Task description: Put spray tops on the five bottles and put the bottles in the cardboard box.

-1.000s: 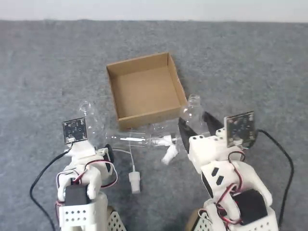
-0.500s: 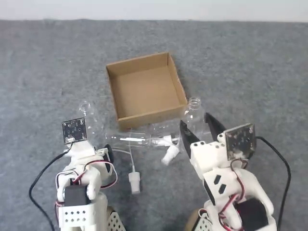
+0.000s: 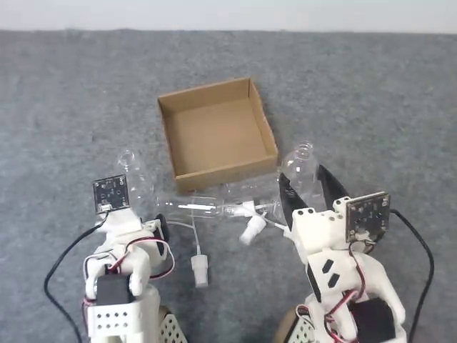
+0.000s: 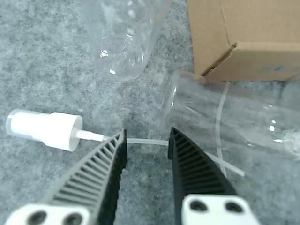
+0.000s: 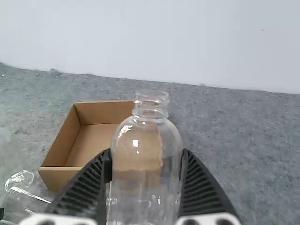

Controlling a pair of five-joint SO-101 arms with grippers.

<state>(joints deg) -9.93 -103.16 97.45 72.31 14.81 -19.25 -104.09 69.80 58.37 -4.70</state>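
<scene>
My right gripper (image 3: 303, 179) is shut on an uncapped clear bottle (image 3: 300, 166), held upright just off the cardboard box's (image 3: 214, 132) near right corner. In the right wrist view the bottle (image 5: 146, 140) stands between the black fingers (image 5: 96, 180), with the box (image 5: 86, 136) behind it. My left gripper (image 4: 145, 136) is open, its tips on either side of the thin tube of a loose white spray top (image 4: 44, 130). That spray top (image 3: 201, 270) lies on the carpet. A second loose top (image 3: 251, 229) lies near a lying bottle (image 3: 214, 207).
Another clear bottle (image 3: 136, 175) stands left of the box, close above my left arm; in the left wrist view this bottle (image 4: 126, 33) is beside the box corner (image 4: 248, 37) and the lying bottle (image 4: 225, 117). Grey carpet surrounds everything.
The right arm has shifted to the right a little, carrying the upright bottle away from the box's corner. The left arm has stayed still.
</scene>
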